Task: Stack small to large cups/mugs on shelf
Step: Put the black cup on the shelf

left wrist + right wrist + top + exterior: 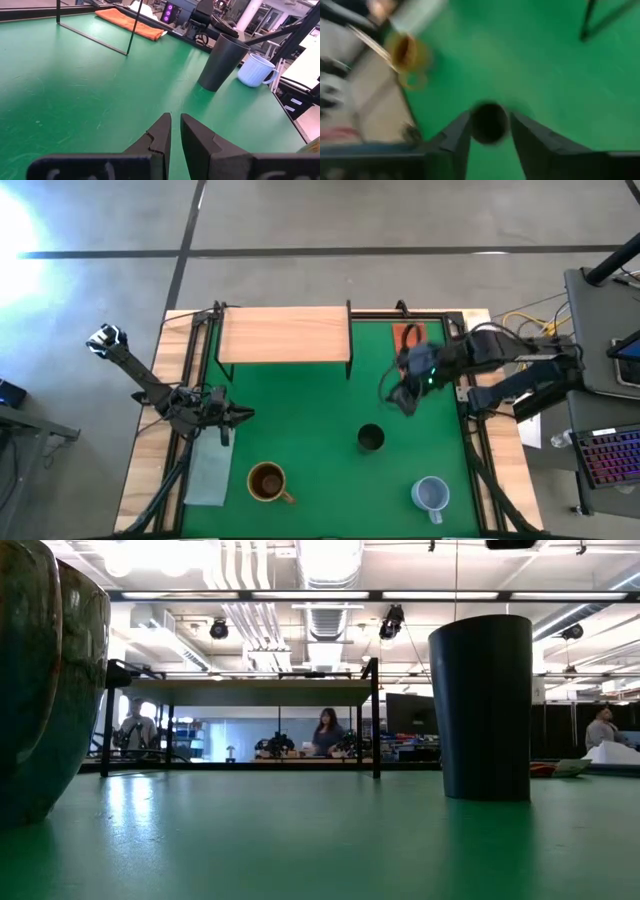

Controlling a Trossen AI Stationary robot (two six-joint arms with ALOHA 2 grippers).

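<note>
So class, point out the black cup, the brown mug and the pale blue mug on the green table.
black cup [370,438], high view, on its dark open mouth.
brown mug [265,480], high view, on the inside of its bowl.
pale blue mug [255,70], left wrist view, on its outer side wall.

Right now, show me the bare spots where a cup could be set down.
The wooden shelf top is wholly bare. So is the green mat between the shelf legs and the black cup. The front edge is crowded: brown mug, pale blue mug. The right end effector hangs above the black cup.
</note>
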